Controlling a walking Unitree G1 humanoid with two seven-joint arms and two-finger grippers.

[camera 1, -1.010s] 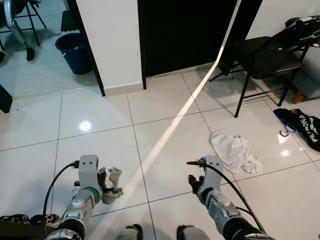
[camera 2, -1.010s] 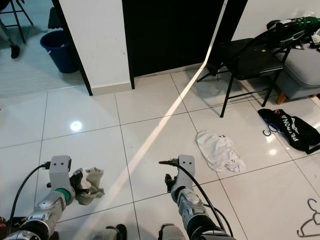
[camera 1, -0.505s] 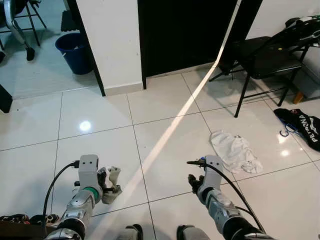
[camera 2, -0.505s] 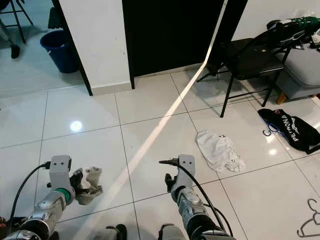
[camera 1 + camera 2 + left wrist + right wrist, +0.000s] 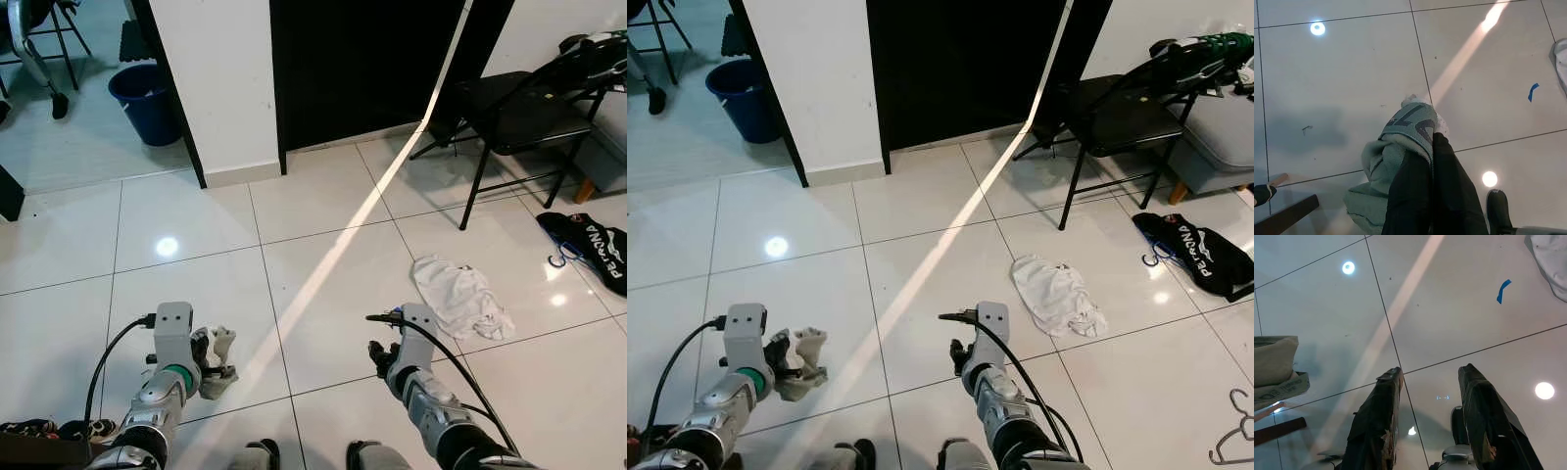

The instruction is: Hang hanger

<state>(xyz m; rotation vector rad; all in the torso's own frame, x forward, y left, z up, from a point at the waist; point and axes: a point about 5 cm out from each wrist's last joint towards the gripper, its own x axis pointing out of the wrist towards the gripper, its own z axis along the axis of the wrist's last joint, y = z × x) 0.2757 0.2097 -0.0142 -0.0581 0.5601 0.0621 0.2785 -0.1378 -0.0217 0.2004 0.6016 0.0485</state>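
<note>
low before us, our left gripper (image 5: pixel 1425 161) is clamped on a pale green cloth (image 5: pixel 1393 152) above the tiled floor (image 5: pixel 323 255); our right gripper (image 5: pixel 1427 406) hangs spread and empty; farther right, a wire hanger (image 5: pixel 1234 436) lies on the tiles; beyond lie a white garment (image 5: pixel 458 294) and a black folding chair (image 5: pixel 514 113).

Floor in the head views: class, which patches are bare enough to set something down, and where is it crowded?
Bare: tiles between the bucket and white cloth. Crowded: right side, with the chair, black bag and wire hanger.

Silver jointed arms (image 5: pixel 162 397), black cables, green wrist ring, black jaws
</note>
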